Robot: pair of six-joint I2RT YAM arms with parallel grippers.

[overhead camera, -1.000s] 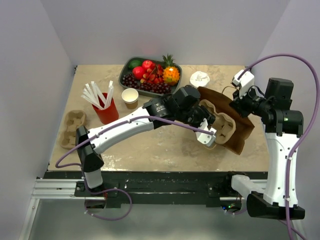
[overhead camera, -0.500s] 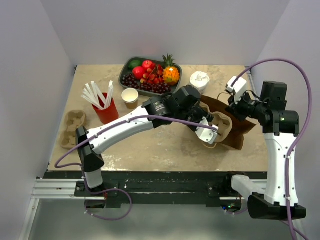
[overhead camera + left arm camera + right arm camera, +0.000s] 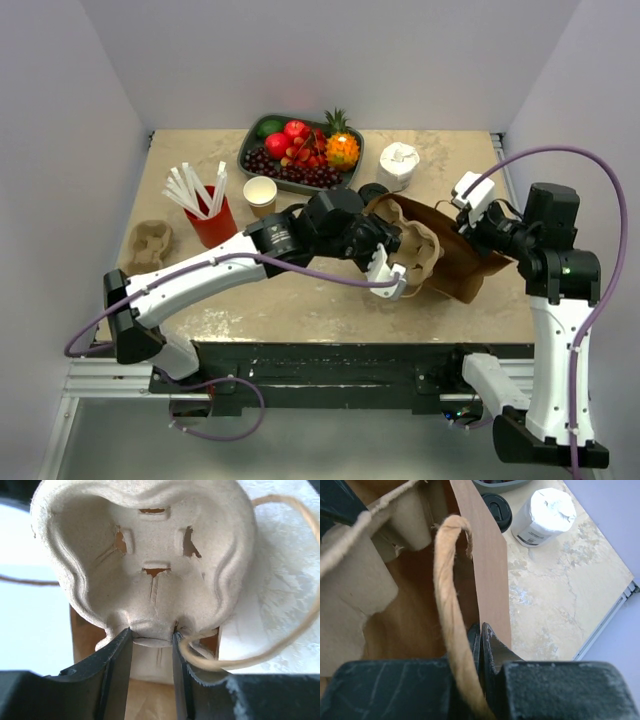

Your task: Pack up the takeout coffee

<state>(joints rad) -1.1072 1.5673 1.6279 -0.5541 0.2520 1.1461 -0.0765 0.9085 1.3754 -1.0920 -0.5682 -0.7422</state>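
Observation:
The takeout coffee [image 3: 373,192] shows only its black lid [image 3: 497,511], standing on the table just behind the bag's mouth. My left gripper [image 3: 386,278] [image 3: 152,640] is shut on the rim of a pulp cup carrier [image 3: 413,252] [image 3: 145,560], held at the mouth of the brown paper bag [image 3: 458,262]. The carrier's end is partly inside the bag. My right gripper [image 3: 468,212] [image 3: 481,630] is shut on the bag's top edge [image 3: 490,570], with the twine handle [image 3: 447,580] looping beside it.
A white paper-wrapped roll [image 3: 398,164] [image 3: 543,515] stands beside the coffee. Further back is a fruit tray [image 3: 262,160]. A lidless brown cup [image 3: 260,193], a red cup with straws [image 3: 212,218] and a second carrier [image 3: 148,244] are at the left.
My left arm has drawn back left with the carrier, uncovering the black lid. The bag's mouth has shifted left and opened towards the carrier. The right gripper kept its hold on the bag.

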